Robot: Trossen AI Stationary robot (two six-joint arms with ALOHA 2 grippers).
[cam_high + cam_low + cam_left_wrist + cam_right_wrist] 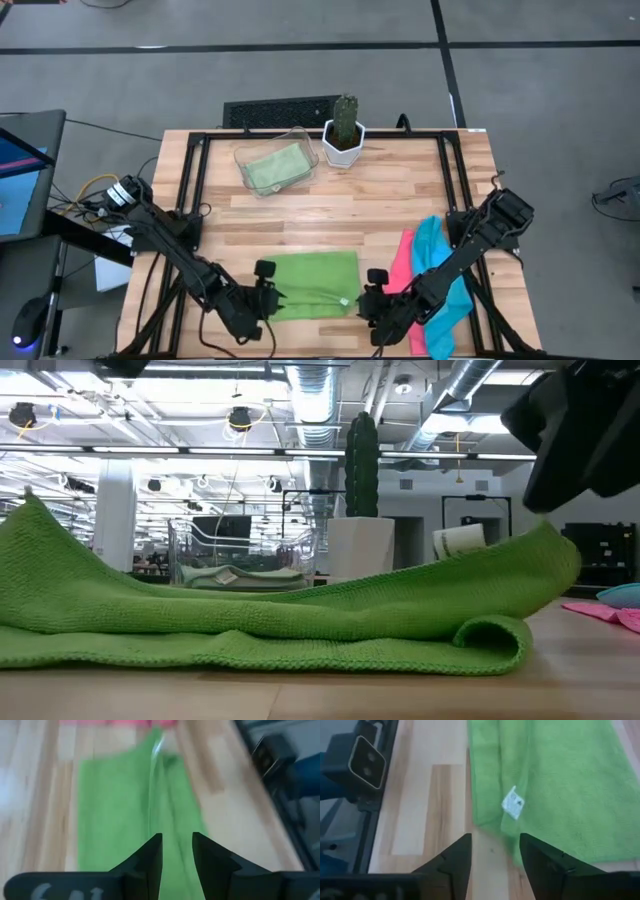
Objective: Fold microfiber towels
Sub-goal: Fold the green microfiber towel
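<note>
A bright green towel (312,285) lies folded near the table's front edge; its white label (513,804) faces up. In the low view its top layer (300,610) sags in the middle and rises at both ends, and a rolled fold (495,640) rests on the wood. My left gripper (280,298) stands at the towel's left end, open, and the cloth shows beyond the gap (177,837). My right gripper (362,300) stands at the right end, open, just short of the near right corner (496,837). A pink towel (402,262) and a cyan towel (440,270) lie heaped under the right arm.
A clear tray (300,140) holding a pale green towel (272,168) stands at the far middle, beside a cactus in a white pot (344,135). Black frame rails run along the table's left and right sides. Bare wood lies between the tray and the green towel.
</note>
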